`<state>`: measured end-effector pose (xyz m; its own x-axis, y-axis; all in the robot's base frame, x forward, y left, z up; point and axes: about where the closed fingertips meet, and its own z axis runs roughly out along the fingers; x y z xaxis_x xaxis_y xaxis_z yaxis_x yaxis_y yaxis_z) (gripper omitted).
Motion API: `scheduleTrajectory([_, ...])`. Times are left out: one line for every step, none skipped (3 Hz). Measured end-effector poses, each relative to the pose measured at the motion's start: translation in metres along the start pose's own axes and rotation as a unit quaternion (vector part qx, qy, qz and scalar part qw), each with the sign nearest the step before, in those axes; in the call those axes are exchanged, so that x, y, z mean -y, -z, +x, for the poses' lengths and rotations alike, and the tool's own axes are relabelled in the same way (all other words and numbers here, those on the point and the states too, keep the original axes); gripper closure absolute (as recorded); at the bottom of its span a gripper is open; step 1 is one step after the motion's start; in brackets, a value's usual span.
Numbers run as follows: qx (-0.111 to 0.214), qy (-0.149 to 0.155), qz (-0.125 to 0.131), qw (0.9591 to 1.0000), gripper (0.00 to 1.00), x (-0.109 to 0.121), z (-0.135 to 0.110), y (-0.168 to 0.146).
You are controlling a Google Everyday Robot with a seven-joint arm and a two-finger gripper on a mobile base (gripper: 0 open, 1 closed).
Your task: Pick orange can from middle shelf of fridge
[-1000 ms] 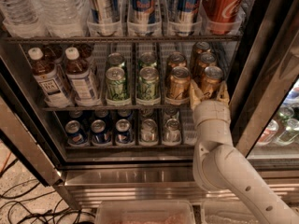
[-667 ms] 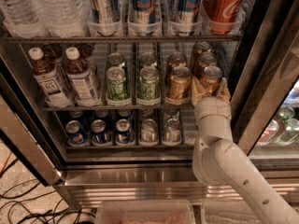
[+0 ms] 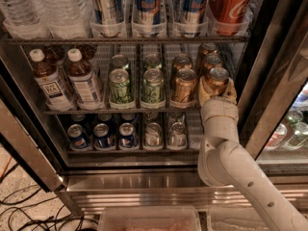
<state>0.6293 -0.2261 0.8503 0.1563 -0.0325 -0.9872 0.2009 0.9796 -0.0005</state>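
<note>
The fridge [image 3: 269, 81] stands open with wire racks of drinks. Its middle shelf [image 3: 120, 110] holds brown tea bottles [image 3: 50, 81] at the left, green cans [image 3: 120, 88] in the middle and orange cans at the right. My gripper [image 3: 217, 89] is at the front of the rightmost lane. Its fingers [image 3: 204, 91] stand on either side of the front orange can [image 3: 217, 78] and hug it. The can stands upright on the shelf. Another orange can [image 3: 185, 85] stands just to its left, with more behind.
The top rack holds water bottles [image 3: 62, 8], tall cans [image 3: 147, 6] and a red Coca-Cola can [image 3: 231, 6]. The bottom rack holds small blue and silver cans [image 3: 103, 136]. The dark door frame [image 3: 262, 61] is close on the right. Cables [image 3: 24, 211] lie on the floor.
My gripper has moved slightly in, so its fingers now sit around the front right orange can. The can has not moved.
</note>
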Motion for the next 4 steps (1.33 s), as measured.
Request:
scheduleTrajectory([0.000, 0.000, 0.000, 1.0000, 0.97, 0.000, 0.000, 0.000])
scheduleTrajectory([0.010, 0.010, -0.008, 0.9999, 1.00, 0.000, -0.010, 0.005])
scheduleTrajectory([0.029, 0.030, -0.028, 0.9987, 1.00, 0.001, -0.037, 0.017])
scheduleTrajectory([0.052, 0.051, -0.051, 0.9960, 1.00, -0.001, -0.064, 0.032])
